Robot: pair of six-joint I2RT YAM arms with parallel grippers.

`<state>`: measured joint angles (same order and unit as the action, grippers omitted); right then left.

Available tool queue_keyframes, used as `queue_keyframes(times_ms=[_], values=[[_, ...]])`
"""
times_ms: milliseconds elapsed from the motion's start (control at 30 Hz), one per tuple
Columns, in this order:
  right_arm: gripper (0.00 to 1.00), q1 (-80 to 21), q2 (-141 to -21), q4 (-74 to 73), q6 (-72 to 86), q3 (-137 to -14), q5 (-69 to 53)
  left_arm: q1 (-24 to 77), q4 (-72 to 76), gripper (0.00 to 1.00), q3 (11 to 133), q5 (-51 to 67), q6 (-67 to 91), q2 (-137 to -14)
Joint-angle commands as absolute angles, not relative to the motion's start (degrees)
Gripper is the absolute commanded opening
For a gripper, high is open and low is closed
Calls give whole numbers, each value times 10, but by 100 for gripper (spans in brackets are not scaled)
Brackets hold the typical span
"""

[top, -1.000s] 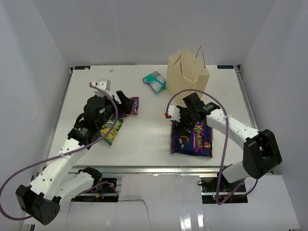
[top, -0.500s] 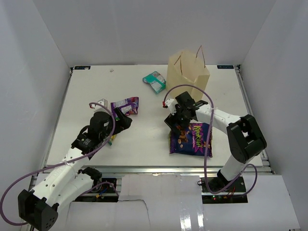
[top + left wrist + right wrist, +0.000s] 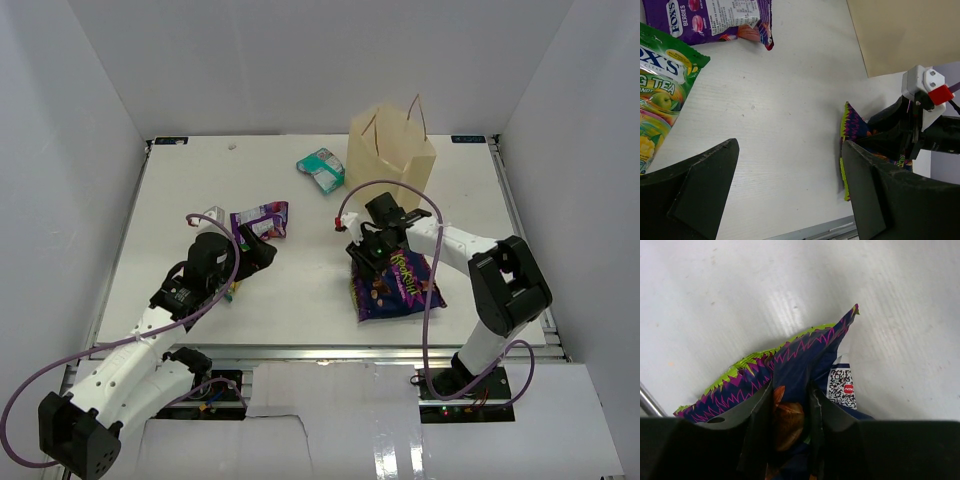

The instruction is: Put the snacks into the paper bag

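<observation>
Hovering over the left half of the table point(image 3: 300, 190), the left gripper point(image 3: 790, 145) hangs with its jaws spread wide and nothing between them. It looks parked there, ready for the next pick. The green packet point(image 3: 660, 100) lies flat at its left, and the small purple packet point(image 3: 715, 17) sits flat just above, at the top left of the wrist view. Further up, near the centre of the overhead view, the teal packet point(image 3: 322, 168) lies close beside the paper bag point(image 3: 390, 150).

Over to the right, the right gripper point(image 3: 790, 395) is clamped on the purple bag point(image 3: 400, 290), its fingers point(image 3: 760, 415) pinching a raised fold at the bag's upper-left edge. That edge is puckered and lifted, while the rest of the bag seems to rest on the table at centre right. My read is that it grips the crimped edge because a flat, crinkly pouch gives no other hold. The pouch is glossy, with a zigzag magenta and lime trim. The paper bag stands upright and open-topped just above it, handles up. All the snacks in view are outside it.
</observation>
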<state>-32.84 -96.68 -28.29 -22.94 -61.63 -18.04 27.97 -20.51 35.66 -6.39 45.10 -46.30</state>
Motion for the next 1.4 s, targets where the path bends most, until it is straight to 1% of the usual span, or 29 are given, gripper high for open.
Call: queue_keyframes(times_ms=[0, 67, 167, 300, 400, 567, 600, 667, 700, 767, 800, 833, 867, 900, 933, 967, 1000, 1033, 1067, 1167, 1367], values=[[8, -338, -946, -363, -317, -603, -268, 278, -190, 94, 354, -54, 455, -460], [8, -337, -905, -383, -378, -618, -334, 278, -187, 94, 355, -50, 454, -460], [8, -337, -849, -409, -421, -649, -404, 278, -181, 94, 356, -45, 451, -461], [8, -337, -797, -409, -450, -695, -450, 278, -177, 94, 359, -40, 446, -466], [8, -335, -788, -405, -434, -739, -479, 278, -172, 94, 359, -38, 446, -467], [8, -331, -777, -335, -332, -791, -505, 278, -171, 94, 363, -37, 439, -466], [8, -330, -777, -305, -314, -821, -507, 278, -171, 94, 363, -37, 438, -466], [8, -327, -787, -277, -260, -865, -509, 278, -166, 94, 364, -39, 436, -468], [8, -323, -801, -253, -241, -925, -509, 278, -165, 94, 366, -38, 434, -470], [8, -315, -820, -225, -184, -994, -510, 278, -163, 94, 367, -34, 432, -475], [8, -303, -844, -197, -164, -1029, -509, 278, -162, 94, 369, -33, 430, -481], [8, -294, -859, -180, -143, -1101, -511, 278, -161, 94, 371, -31, 430, -483], [8, -285, -871, -162, -92, -1137, -513, 278, -161, 94, 373, -31, 429, -485], [8, -260, -900, -114, -61, -1169, -514, 278, -161, 94, 374, -30, 427, -488], [8, -247, -915, -87, -30, -1225, -518, 278, -160, 94, 375, -30, 426, -488], [8, -235, -927, -60, -3, -1250, -517, 278, -160, 94, 375, -31, 425, -488], [8, -210, -952, -34, 57, -1271, -514, 278, -160, 94, 374, -32, 426, -487], [8, -198, -963, 17, 77, -1287, -505, 278, -160, 94, 373, -33, 426, -485], [8, -181, -972, 35, 89, -1311, -499, 278, -159, 94, 372, -33, 427, -484], [8, -161, -1001, 91, 99, -1333, -486, 278, -157, 94, 370, -33, 427, -483], [8, -112, -1071, 195, 101, -1374, -498, 278, -153, 94, 376, -31, 420, -500]])
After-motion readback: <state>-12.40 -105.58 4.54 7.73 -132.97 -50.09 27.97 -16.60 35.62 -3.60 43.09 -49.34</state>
